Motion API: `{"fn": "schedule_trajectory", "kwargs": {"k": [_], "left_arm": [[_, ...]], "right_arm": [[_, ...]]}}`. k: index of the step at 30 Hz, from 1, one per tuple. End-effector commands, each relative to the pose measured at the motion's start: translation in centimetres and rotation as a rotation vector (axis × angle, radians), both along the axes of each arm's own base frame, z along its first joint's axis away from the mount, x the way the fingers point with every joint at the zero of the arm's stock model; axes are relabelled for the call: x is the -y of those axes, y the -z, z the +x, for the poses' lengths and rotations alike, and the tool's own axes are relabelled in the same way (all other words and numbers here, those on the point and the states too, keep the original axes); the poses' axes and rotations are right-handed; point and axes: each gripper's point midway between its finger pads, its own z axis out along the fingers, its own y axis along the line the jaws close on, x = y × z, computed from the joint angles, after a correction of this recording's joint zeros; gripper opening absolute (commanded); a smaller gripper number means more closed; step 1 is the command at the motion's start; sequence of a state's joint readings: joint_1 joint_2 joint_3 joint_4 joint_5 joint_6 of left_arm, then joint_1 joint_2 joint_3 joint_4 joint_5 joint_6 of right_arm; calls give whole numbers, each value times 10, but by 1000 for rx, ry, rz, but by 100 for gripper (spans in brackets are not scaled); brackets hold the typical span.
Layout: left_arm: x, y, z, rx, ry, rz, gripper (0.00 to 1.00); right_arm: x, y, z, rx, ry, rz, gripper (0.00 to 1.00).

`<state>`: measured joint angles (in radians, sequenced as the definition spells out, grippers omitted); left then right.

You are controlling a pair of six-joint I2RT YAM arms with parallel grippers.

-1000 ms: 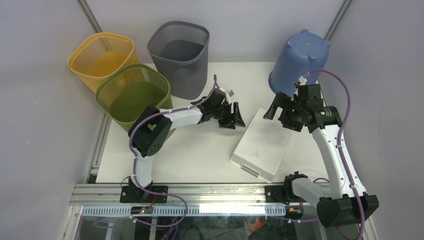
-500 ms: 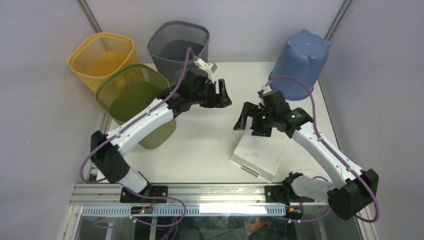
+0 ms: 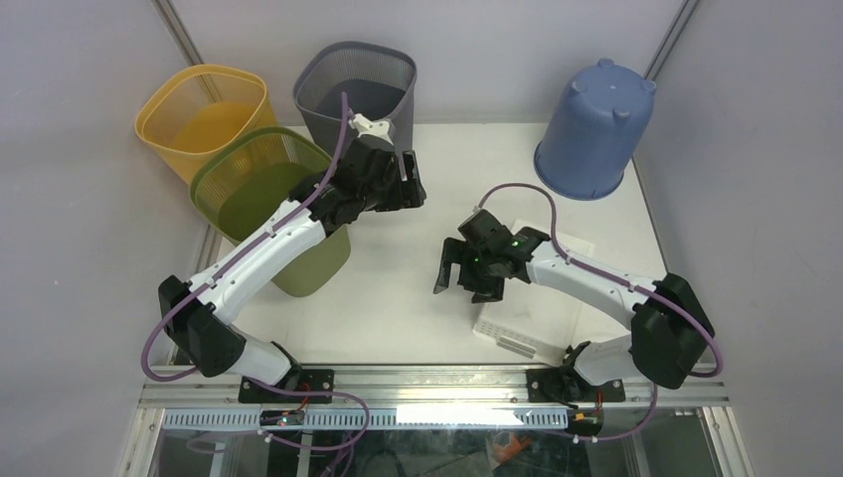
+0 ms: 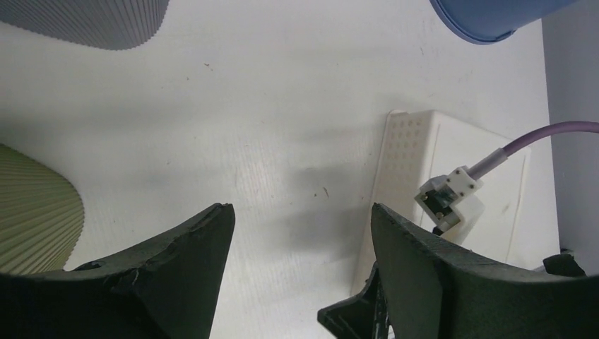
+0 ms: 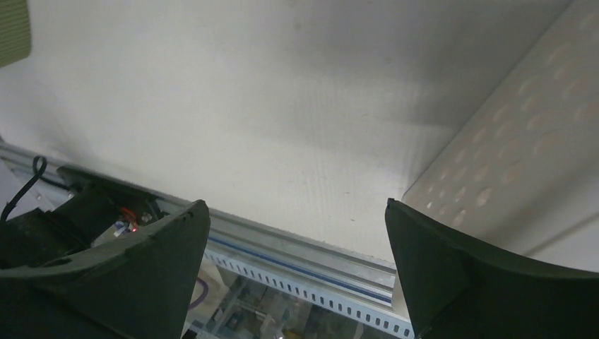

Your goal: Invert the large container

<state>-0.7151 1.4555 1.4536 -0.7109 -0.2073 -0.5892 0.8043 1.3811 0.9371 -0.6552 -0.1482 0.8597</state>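
- Nearest, my right claw (image 3: 457, 287) hangs over the table (image 3: 388, 298) with its jaws spread wide. It holds nothing and sits at the left edge of the white perforated tray (image 3: 517, 336).
- Farther in, my left claw (image 3: 416, 189) is likewise wide and empty, just beside the grey mesh bin (image 3: 353, 99).
- Farthest, the large blue container (image 3: 594, 124) stands at the far right corner with its base up and its rim on the table, well apart from both claws.
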Motion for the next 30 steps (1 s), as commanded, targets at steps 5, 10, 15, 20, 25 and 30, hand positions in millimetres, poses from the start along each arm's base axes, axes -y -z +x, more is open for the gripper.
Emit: {"fn": "schedule_trajectory", "kwargs": {"k": [5, 10, 15, 20, 25, 30], "left_arm": [[3, -2, 4, 9, 1, -16, 73], [10, 4, 3, -8, 24, -28, 73], [12, 4, 1, -14, 31, -45, 73], [11, 1, -1, -8, 30, -54, 74], [13, 4, -1, -14, 42, -52, 74], [18, 7, 0, -23, 58, -53, 74]], "right_arm": [[108, -9, 26, 133, 321, -304, 100], [87, -27, 40, 187, 296, -200, 100], [66, -11, 38, 136, 238, -242, 100], [104, 14, 35, 84, 323, -388, 100], [199, 10, 54, 69, 600, -544, 99], [232, -14, 81, 183, 686, -592, 99]]}}
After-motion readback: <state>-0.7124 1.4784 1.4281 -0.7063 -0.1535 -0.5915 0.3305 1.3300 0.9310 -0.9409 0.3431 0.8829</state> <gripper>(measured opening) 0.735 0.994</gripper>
